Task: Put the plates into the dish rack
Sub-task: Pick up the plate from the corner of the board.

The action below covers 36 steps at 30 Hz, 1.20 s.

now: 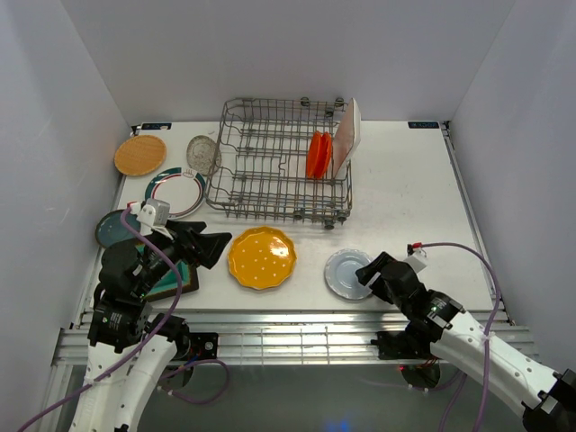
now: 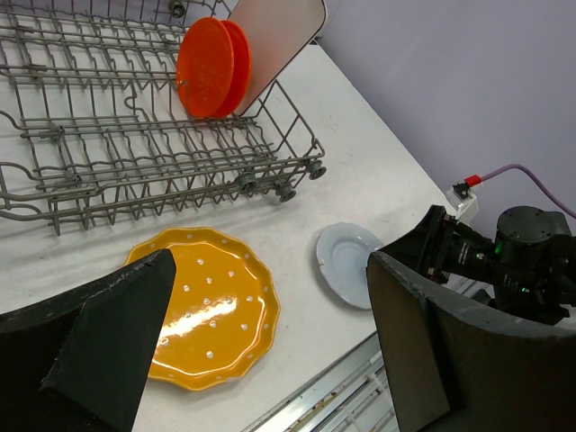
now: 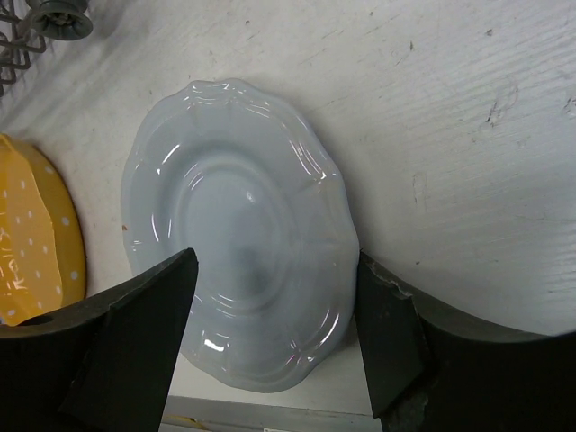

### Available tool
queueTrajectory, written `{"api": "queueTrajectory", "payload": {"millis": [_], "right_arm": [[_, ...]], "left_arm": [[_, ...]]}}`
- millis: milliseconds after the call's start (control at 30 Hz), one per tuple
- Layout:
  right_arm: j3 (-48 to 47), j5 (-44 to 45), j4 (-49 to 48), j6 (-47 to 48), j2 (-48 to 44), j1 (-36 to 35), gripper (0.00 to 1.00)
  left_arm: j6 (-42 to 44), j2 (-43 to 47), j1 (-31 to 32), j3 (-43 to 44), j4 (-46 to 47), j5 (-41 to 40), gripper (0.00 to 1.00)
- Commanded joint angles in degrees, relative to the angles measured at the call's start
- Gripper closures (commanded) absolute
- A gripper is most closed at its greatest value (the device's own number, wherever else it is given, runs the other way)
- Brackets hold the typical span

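Right end effector (image 3: 274,270) released, jaws spread astride the pale grey plate (image 3: 234,225) lying flat on the desk (image 3: 468,135) in front of the dish rack (image 1: 270,193) — left end effector (image 1: 216,245) likewise released, front-left of the rack — with the orange-red plate (image 1: 318,155) and white rectangular plate (image 1: 346,137) standing at the rack's right end.

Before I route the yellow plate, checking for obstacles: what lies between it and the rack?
Only bare table between the yellow plate and the rack; the top view shows it.

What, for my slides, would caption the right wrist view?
Open right end effector poised over the pale grey plate, yellow plate beside it.
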<state>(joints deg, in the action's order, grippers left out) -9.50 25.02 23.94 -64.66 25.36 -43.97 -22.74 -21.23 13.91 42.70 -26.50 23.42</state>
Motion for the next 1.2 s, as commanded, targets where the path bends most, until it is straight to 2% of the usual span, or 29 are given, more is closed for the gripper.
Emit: {"api": "queueTrajectory", "payload": {"millis": [0, 333, 433, 667, 833, 933, 967, 1167], "right_arm": [[2.0, -2.9, 0.2, -2.0, -0.3, 0.0, 0.25], [6.1, -7.0, -9.8, -3.6, 3.1, 0.1, 0.28], [8.3, -7.6, -11.8, -4.9, 1.6, 0.1, 0.30], [13.6, -7.2, -12.5, -6.9, -8.9, 0.1, 0.31], [14.6, -7.3, -12.6, -7.5, -10.7, 0.1, 0.33], [14.3, -7.3, -13.0, -7.4, -8.8, 0.1, 0.43], [14.4, -7.4, -13.4, -7.3, -8.4, 0.1, 0.51], [14.9, -8.1, -15.1, -7.3, -7.4, 0.1, 0.62]], "left_arm": [[0.3, 0.1, 0.2, -0.2, 0.7, 0.1, 0.02], [0.2, -0.2, 0.2, -0.2, 0.7, 0.2, 0.02], [0.2, -0.2, 0.2, -0.2, 0.7, 0.2, 0.02], [0.3, -0.3, 0.2, -0.2, 0.7, 0.4, 0.02], [0.4, -0.5, 0.2, -0.2, 0.7, 0.4, 0.02], [0.3, -0.4, 0.2, -0.2, 0.7, 0.4, 0.02], [0.4, -0.5, 0.2, -0.2, 0.7, 0.4, 0.02], [0.3, -0.4, 0.2, -0.2, 0.7, 0.0, 0.02]]}}
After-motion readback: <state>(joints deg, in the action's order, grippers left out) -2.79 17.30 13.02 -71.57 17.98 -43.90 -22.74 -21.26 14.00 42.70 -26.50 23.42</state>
